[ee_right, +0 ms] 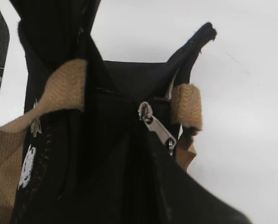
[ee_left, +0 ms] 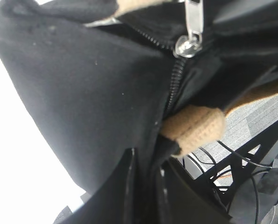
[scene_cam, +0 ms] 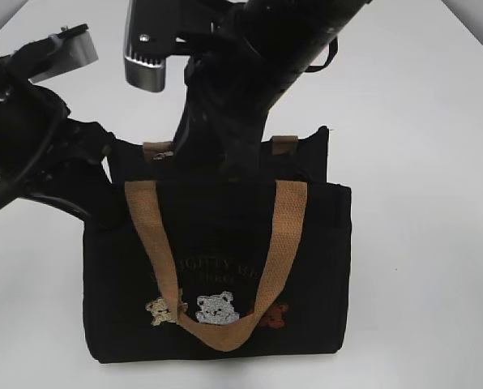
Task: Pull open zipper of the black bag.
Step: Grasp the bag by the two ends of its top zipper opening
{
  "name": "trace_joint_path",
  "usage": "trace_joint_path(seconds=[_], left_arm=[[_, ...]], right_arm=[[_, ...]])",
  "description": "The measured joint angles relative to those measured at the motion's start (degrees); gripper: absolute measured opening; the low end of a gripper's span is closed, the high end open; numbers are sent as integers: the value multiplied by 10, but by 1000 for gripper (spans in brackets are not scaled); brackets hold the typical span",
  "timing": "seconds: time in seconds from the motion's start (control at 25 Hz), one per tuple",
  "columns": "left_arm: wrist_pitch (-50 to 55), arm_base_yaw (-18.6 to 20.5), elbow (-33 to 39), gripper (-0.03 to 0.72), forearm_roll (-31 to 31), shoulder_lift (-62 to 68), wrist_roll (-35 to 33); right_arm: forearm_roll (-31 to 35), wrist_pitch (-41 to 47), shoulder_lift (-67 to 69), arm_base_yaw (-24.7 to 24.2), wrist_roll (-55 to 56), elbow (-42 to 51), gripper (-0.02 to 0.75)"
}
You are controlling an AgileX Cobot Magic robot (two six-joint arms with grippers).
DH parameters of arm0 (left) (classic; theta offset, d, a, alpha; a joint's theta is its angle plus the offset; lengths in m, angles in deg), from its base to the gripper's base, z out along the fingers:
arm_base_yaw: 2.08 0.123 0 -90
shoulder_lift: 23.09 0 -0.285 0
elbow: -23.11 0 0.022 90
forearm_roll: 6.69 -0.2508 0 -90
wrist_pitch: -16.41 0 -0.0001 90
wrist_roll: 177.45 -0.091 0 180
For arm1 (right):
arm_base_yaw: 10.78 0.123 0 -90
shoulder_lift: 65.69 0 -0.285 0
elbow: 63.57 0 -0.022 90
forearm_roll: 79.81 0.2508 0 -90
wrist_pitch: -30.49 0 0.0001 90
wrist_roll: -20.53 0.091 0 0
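**Both pincers at the bag's top edge**

My left pincer (ee_left: 146, 186) is clenched on the black bag's (scene_cam: 217, 267) fabric at its end corner. My right pincer (ee_right: 143, 186) reaches over the top toward the zipper (ee_left: 174, 84); its dark fingers blur, so I cannot tell whether it grips. The metal pull (ee_right: 156, 127) lies just ahead of them. The bag stands upright on the white table (scene_cam: 420, 121), tan handle (scene_cam: 217, 243) drooping down its front.
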Motion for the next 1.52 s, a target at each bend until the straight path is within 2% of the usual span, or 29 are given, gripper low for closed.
trace_joint_path(seconds=[0.12, 0.28, 0.56, 0.64, 0.72, 0.84, 1.12, 1.52], left_arm=[[0, 0, 0, 36, 1, 0, 0], [0, 0, 0, 36, 1, 0, 0], [1, 0, 0, 36, 1, 0, 0], [1, 0, 0, 36, 1, 0, 0], [1, 0, 0, 36, 1, 0, 0], [1, 0, 0, 36, 1, 0, 0], [1, 0, 0, 36, 1, 0, 0], [2, 0, 0, 36, 1, 0, 0]], right_arm=[[0, -2, -9, 0, 3, 0, 67], [1, -10, -12, 0, 10, 0, -1], [-1, -14, -12, 0, 14, 0, 1], [-1, -6, -12, 0, 14, 0, 56], [-1, 0, -12, 0, 16, 0, 145], [-2, -2, -10, 0, 17, 0, 197], [-2, -35, -1, 0, 18, 0, 145], [-5, -15, 4, -2, 18, 0, 138]])
